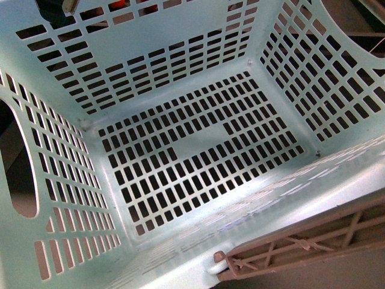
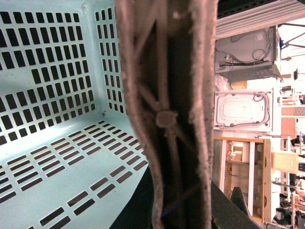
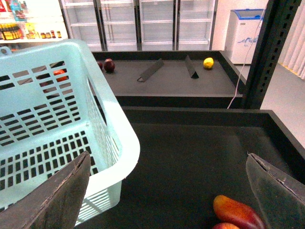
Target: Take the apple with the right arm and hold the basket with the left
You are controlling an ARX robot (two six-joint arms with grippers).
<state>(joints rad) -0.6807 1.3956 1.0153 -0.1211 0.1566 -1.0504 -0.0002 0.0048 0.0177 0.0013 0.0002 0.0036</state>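
Broad grey-brown fingers [image 3: 52,195], frayed pale edges

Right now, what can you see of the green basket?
The basket is pale mint-green plastic, rectangular, with slotted walls and floor and oval cutouts in two walls. Nothing lies inside. My brownish ribbed finger runs along the near rim. The basket hangs or rests over a dark tray; I cannot tell which.
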